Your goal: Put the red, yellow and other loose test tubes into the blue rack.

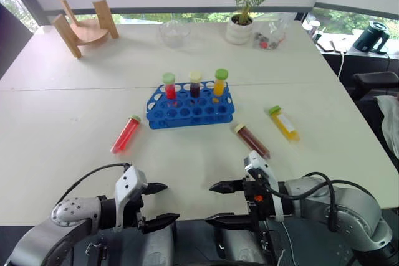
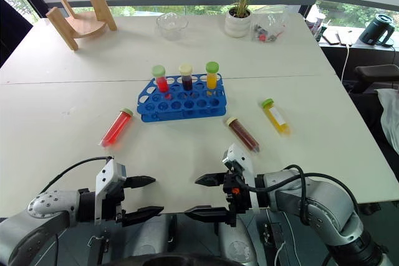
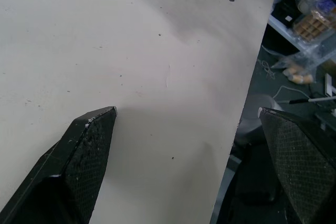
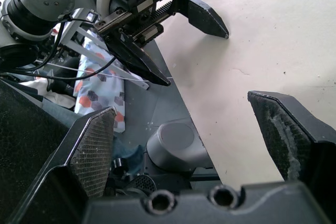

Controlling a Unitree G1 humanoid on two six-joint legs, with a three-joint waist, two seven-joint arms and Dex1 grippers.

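The blue rack point(image 1: 190, 107) is seen at the middle of the white table point(image 1: 75, 147), with three capped tubes standing in its back row. The red tube point(image 1: 126, 134) lies flat to the rack's left. The dark brown tube point(image 1: 252, 141) and the yellow tube point(image 1: 284, 123) lie to its right, near each other but apart. The left gripper point(image 1: 157, 204) and right gripper point(image 1: 219, 202) are held released and empty over the table's near edge, tips facing each other.
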